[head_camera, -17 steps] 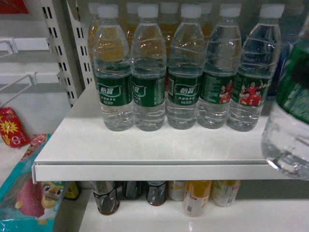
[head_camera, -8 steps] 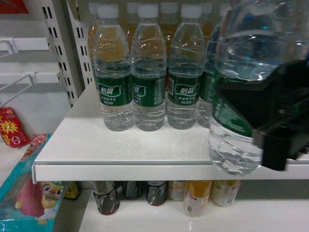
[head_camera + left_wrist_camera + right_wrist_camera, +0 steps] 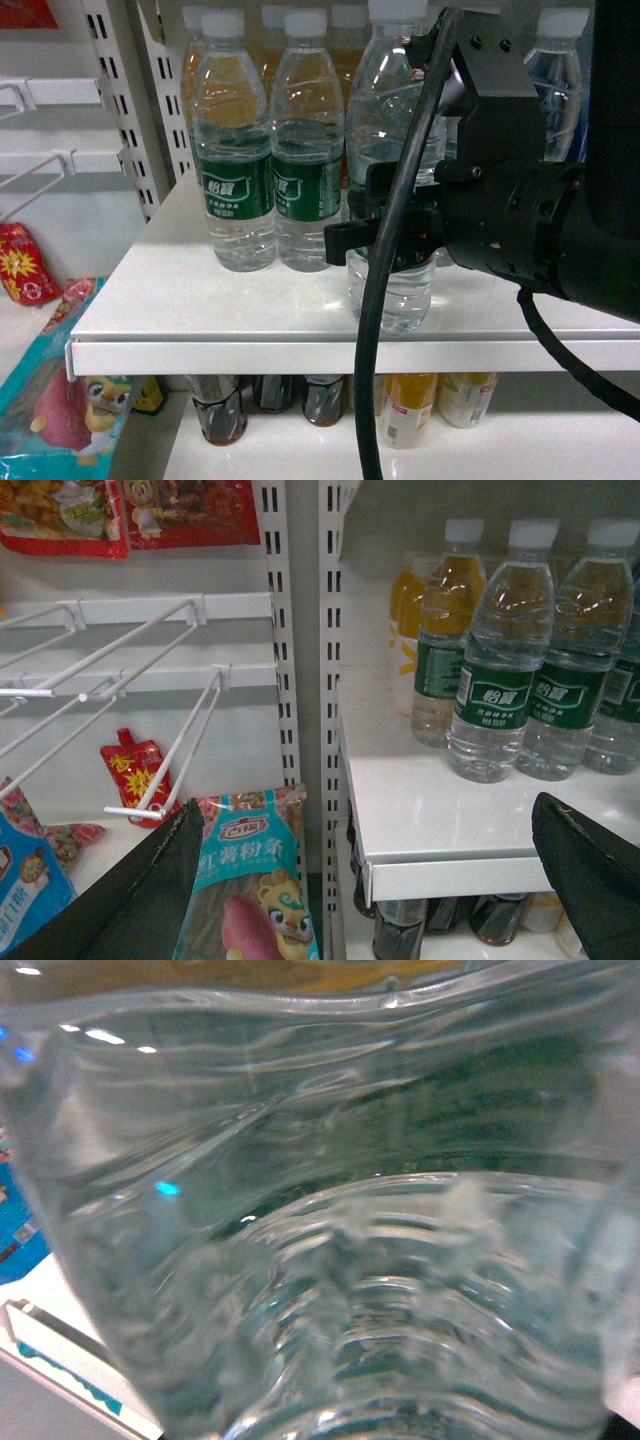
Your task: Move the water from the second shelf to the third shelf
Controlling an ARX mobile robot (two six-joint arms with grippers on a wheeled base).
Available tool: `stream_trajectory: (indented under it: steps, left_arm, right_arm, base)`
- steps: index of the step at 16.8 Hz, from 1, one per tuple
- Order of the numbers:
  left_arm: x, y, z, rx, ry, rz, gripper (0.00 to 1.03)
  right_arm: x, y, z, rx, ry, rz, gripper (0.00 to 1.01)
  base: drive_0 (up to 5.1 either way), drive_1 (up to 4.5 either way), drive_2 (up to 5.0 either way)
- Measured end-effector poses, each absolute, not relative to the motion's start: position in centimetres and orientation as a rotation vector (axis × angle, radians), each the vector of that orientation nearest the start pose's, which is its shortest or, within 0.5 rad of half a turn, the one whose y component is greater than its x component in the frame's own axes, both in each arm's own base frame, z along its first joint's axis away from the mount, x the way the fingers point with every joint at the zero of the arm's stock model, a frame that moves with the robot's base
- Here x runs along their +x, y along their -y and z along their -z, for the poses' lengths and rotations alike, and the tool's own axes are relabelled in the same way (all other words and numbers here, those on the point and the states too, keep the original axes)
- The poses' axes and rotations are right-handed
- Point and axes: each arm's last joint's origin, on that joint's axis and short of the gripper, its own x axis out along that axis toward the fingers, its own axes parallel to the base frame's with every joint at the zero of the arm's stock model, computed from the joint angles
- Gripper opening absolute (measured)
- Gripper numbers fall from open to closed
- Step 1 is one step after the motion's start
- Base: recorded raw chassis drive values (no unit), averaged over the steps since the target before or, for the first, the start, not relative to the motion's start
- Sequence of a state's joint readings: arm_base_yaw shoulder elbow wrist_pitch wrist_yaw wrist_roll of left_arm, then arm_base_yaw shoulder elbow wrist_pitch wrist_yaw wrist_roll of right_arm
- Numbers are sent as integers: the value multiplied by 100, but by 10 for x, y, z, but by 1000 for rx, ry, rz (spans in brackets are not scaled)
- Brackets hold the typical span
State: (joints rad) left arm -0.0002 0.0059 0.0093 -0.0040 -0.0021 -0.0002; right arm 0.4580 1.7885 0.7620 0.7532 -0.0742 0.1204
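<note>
Right gripper [image 3: 385,235] has its fingers clamped on the water [image 3: 392,150] at label height; the bottle is upright with its base at or just above the front of the white shelf [image 3: 200,290], just ahead of the row of bottles [image 3: 270,150]. Looks like carry done; release and retreat left. Left gripper [image 3: 370,870] fingers apart, empty, near the shelf edge. Shelf front bare, room beside the bottle. Snack packs [image 3: 255,880] hang left; drinks [image 3: 410,405] below.

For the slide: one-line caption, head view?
Right gripper holds a water bottle upright at the white shelf front.
</note>
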Motion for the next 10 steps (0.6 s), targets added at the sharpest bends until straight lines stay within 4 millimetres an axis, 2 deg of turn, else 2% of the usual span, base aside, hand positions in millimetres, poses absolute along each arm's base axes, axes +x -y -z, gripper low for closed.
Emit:
stream_trajectory:
  steps: [4, 10]
  left_arm:
    - [97, 0, -166, 0, 0, -2, 98]
    - [97, 0, -166, 0, -1, -2, 98]
  right_arm:
    - [320, -158, -159, 108, -295, -449, 42]
    - [322, -159, -148, 114, -321, -421, 42]
  base:
    - [0, 0, 0]
    - [0, 0, 0]
